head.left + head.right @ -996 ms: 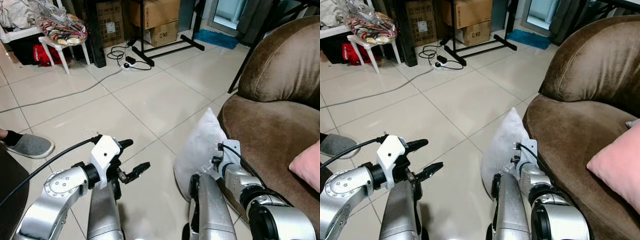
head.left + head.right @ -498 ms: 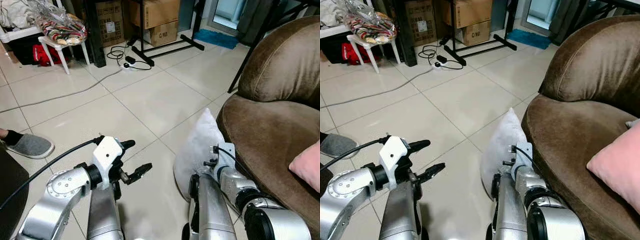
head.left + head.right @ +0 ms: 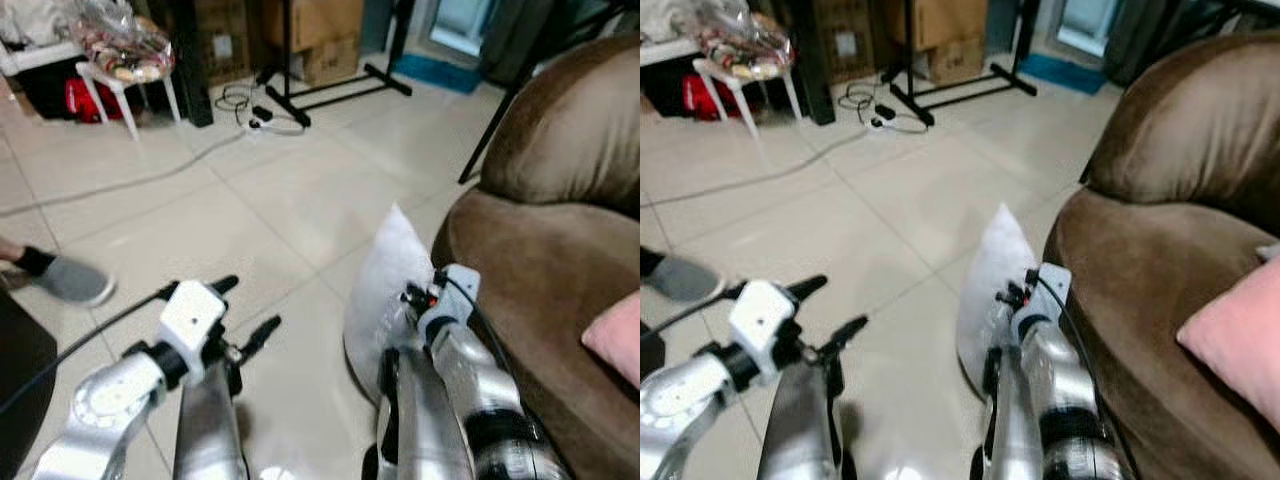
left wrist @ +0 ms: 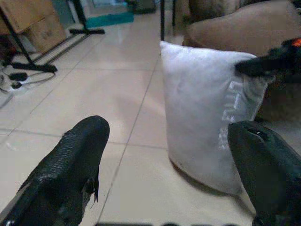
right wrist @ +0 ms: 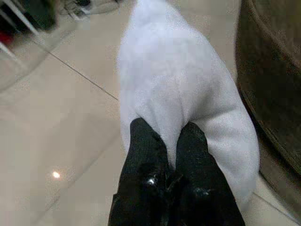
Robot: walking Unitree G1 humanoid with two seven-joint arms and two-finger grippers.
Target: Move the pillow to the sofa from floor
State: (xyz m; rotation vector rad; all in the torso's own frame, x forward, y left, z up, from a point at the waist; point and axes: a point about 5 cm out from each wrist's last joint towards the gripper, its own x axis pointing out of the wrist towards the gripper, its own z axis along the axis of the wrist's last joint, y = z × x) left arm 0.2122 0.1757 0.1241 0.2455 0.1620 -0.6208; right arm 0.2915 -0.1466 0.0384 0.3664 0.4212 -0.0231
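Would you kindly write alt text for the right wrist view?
The right pincer pinches a fold of the white pillow, which stands on the pale tiled floor beside the brown sofa.

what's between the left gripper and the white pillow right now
Only bare tiled floor separates the open left gripper from the pillow, as the left wrist view shows; the right gripper pinches the pillow.

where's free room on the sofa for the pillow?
Free: brown seat between its front edge and the pink cushion. Crowded: the right end, taken by that cushion. Right claw pinches the pillow, on the floor against the sofa front; left claw open over bare tile.
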